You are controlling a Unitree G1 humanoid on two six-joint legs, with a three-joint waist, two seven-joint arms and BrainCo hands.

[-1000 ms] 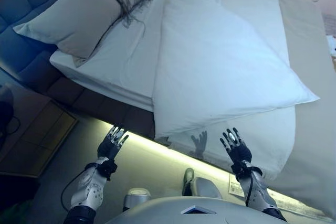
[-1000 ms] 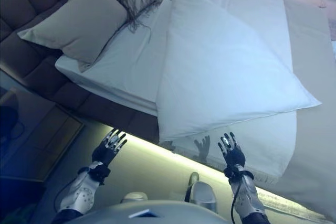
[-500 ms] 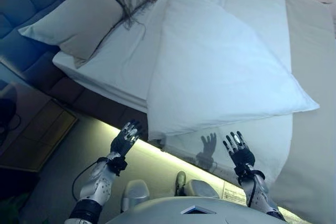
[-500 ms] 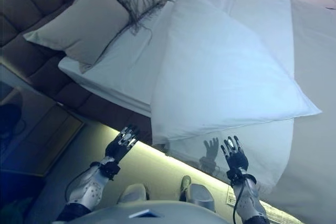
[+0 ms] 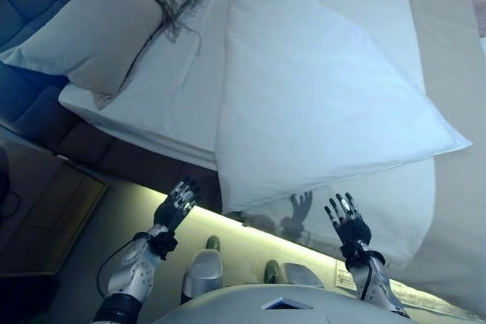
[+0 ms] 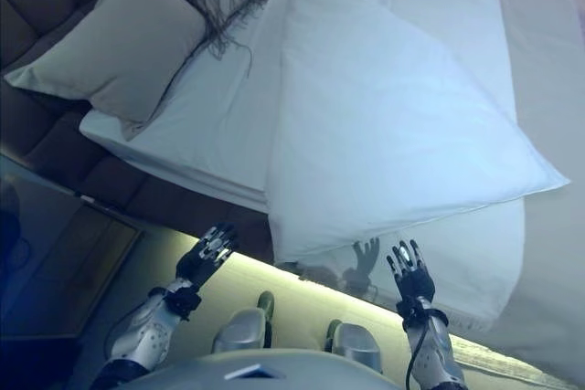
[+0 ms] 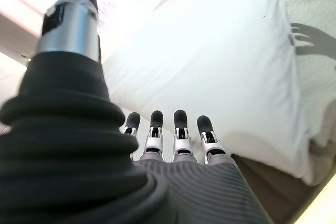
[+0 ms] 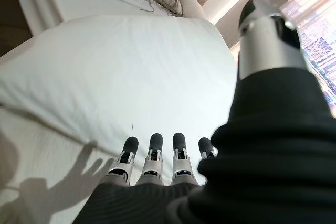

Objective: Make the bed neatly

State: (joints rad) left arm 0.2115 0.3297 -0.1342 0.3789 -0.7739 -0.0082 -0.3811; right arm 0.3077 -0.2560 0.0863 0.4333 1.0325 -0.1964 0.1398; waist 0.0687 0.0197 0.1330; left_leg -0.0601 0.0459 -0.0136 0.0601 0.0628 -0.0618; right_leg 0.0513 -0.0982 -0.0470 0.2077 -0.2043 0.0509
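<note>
While folded duvet [image 5: 319, 104] lies on bed [image 5: 182, 89]; left robot hand [image 5: 176, 204] spread wide; right robot hand [image 5: 346, 220] likewise

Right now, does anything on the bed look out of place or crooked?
Yes. The large white duvet lies folded askew, one corner hanging over the near edge of the bed. Both the left hand and the right hand are open and touch nothing.
</note>
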